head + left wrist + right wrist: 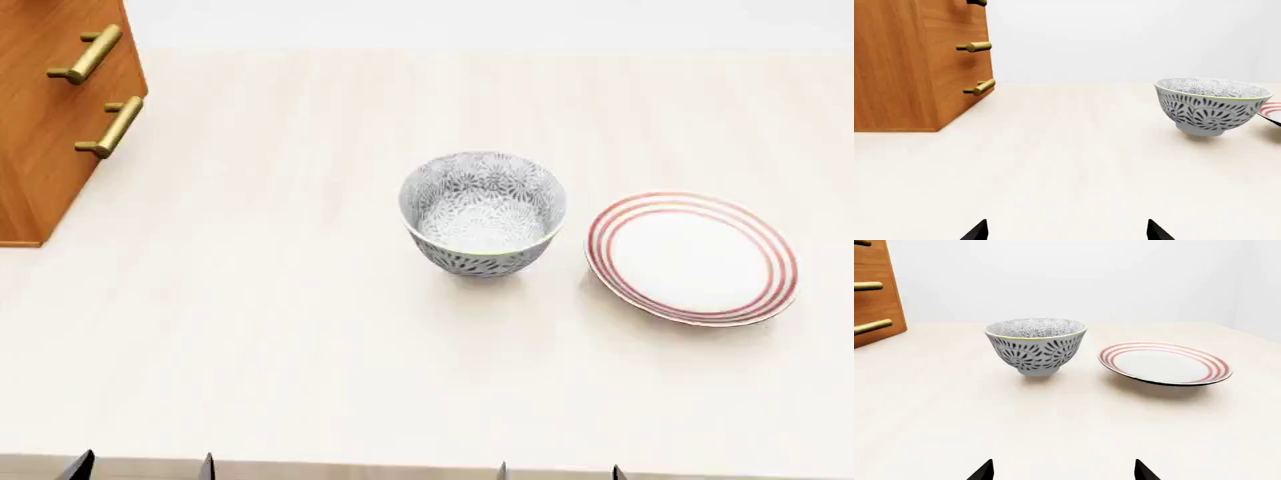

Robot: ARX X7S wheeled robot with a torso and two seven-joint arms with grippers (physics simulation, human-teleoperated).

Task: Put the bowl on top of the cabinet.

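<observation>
Nearest: both grippers sit at the near edge of the bench, only dark fingertips in view. Left gripper jaws spread wide, nothing between them. Right gripper same, jaws wide and empty. In the head view the tips just poke in at the bottom edge, well short of everything.

Mid bench: the bowl stands upright on its foot, roughly centre, empty, no contact with either gripper. Just beside it on the right is a flat white plate with red rings; small gap between them, apart, not touching. The right wrist view has the bowl almost straight ahead, slightly to one side; the left wrist view has it off toward the edge of frame, so the right arm looks better lined up.

Far left: the cabinet, brass handles on its front, well apart from the bowl. Top surface out of frame in all views, can't tell what's up there.

Handling, judged: ceramic, rigid, glazed so likely slippery, some weight, chips if dropped or knocked. Curved outer wall is too wide and slick for a side squeeze; best bet is pinching the rim, one finger inside and one outside, on the side away from the plate. Lift high enough to clear the cabinet edge, set down gently. Task not started; approach comes first.
</observation>
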